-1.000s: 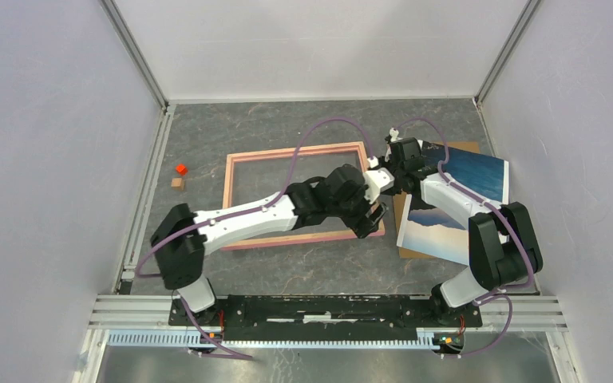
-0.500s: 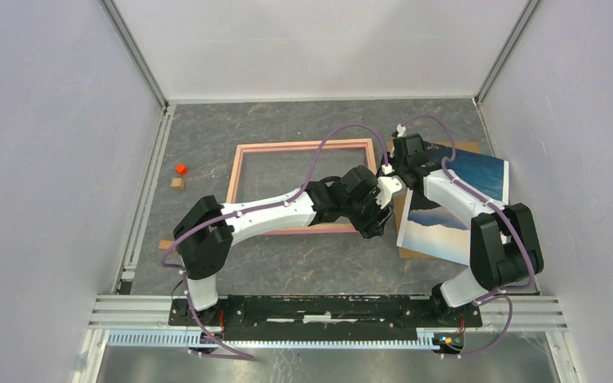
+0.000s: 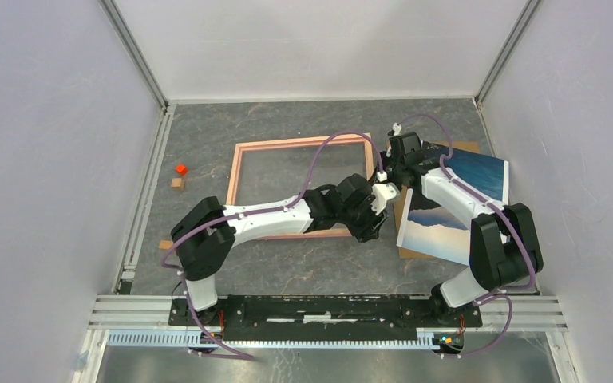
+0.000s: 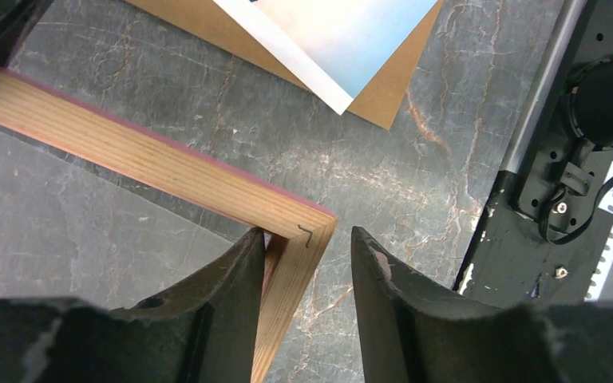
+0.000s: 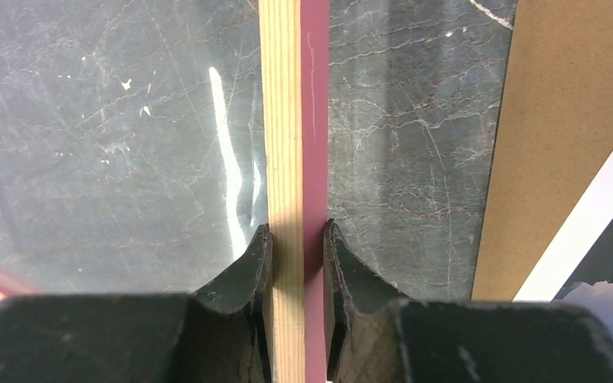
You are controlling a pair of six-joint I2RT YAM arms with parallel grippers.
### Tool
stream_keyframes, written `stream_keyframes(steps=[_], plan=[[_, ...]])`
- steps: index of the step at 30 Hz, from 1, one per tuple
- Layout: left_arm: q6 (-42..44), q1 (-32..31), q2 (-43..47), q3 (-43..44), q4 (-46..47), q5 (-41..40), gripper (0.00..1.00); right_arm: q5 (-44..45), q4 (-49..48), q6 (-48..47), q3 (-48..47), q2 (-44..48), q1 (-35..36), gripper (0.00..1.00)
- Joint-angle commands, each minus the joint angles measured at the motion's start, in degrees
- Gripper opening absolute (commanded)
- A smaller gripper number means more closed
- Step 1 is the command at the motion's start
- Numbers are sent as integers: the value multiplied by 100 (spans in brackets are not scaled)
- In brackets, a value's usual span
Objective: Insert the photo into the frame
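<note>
Clamping the right-hand rail of the salmon-pink, thin-railed wooden picture frame [image 3: 303, 143], the right claw [image 5: 296, 231] presses both fingers against the wood. The left claw [image 4: 307, 239] straddles the frame's near right corner. Its jaws are parted, and a gap shows between its outer finger and the rail, so it grips nothing. The glossy rectangular landscape photo [image 3: 483, 177] lies flat just right of the frame, untouched, on a plain brown backing board [image 4: 399, 80]. Its long axis looks to run near-to-far, across the frame's left-to-right length, so a quarter turn seems needed. The right arm sits nearer to it.
</note>
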State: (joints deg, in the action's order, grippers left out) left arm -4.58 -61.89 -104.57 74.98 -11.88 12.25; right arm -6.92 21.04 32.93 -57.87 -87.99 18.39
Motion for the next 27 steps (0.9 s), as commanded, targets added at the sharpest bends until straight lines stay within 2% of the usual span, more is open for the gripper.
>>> stream_keyframes(steps=[1, 3, 5, 7, 18, 22, 26, 27], plan=[[254, -63, 313, -303, 456, -83, 49, -694, -739, 559, -510, 123, 8, 0], [293, -63, 362, -348, 525, -160, 50, -701, -741, 598, -508, 117, 15, 0], [321, -67, 394, -417, 563, -308, 58, -725, -746, 659, -507, 106, 14, 0], [414, -66, 424, -485, 586, -401, 61, -774, -760, 744, -519, 91, 8, 0], [1120, -256, 695, -933, 924, -1064, 59, -820, -657, 1088, -718, 61, 14, 0], [1308, -373, 746, -1016, 1093, -1477, 48, -885, -655, 1194, -704, 93, 14, 0], [1275, -394, 1047, -1220, 1432, -1717, 22, -1020, -819, 1155, -592, 192, 11, 0], [1251, -400, 1167, -1303, 1523, -1824, 14, -989, -825, 1087, -569, 237, 5, 3]])
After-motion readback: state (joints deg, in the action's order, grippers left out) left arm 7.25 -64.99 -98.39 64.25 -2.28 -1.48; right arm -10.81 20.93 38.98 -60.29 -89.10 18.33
